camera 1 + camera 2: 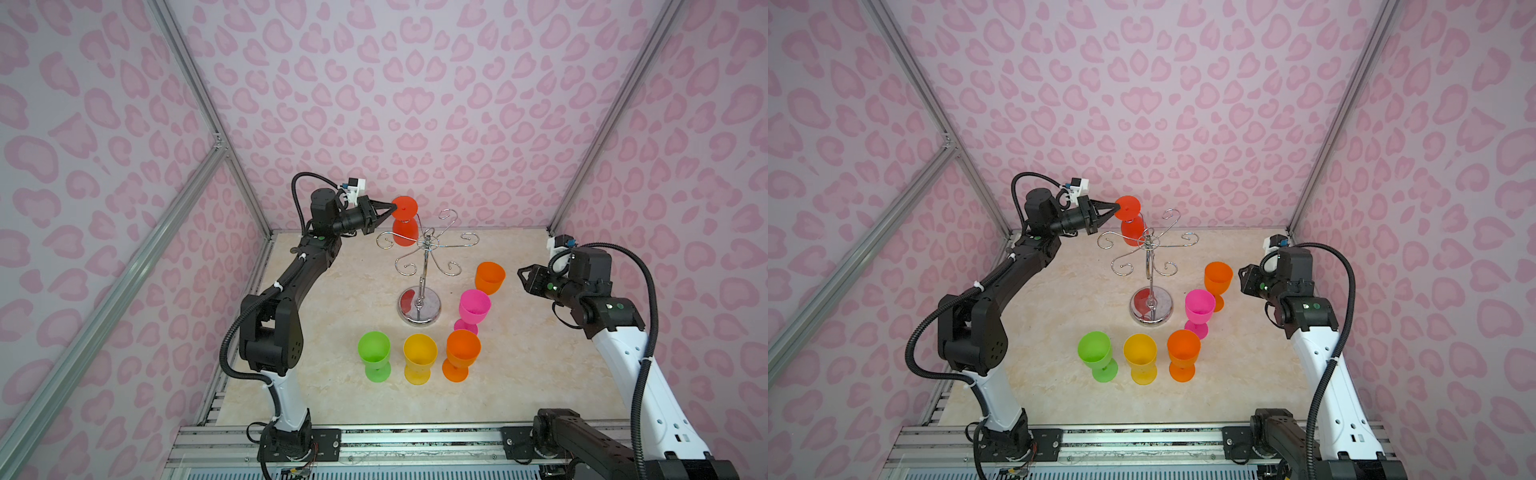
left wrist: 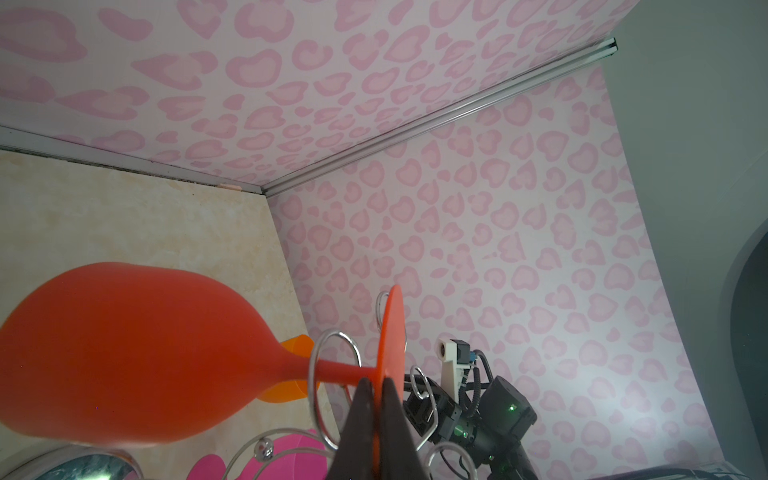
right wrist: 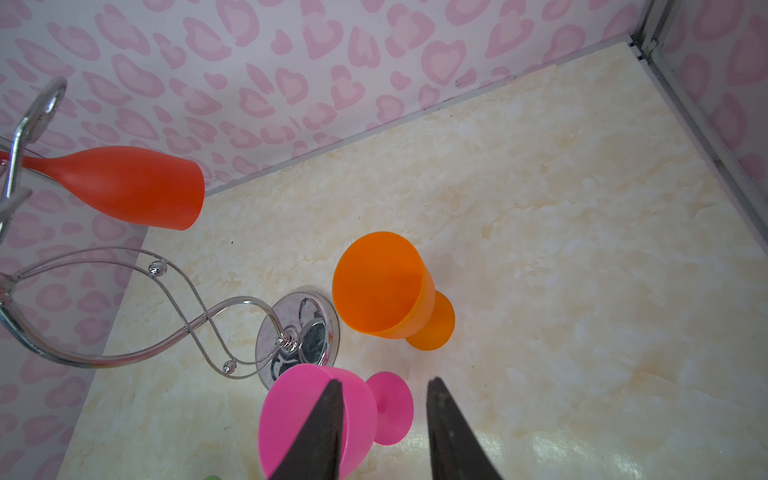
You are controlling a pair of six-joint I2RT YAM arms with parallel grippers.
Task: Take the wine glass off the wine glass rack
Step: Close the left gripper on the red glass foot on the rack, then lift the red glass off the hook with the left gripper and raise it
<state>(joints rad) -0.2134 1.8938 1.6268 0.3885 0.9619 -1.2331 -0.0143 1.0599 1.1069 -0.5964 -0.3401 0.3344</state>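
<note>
A: Pink-heart walls, marble counter. Red glass?
B: Hanging inverted on rack, 11 o'clock side. Left pincer clamped on its foot rim. Right pincer part open, empty, at 3 o'clock.
A: Progress?
B: Gripped, not freed. Stem must slide out.

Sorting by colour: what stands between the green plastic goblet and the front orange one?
The yellow plastic goblet, standing upright, as both top views show.
</note>
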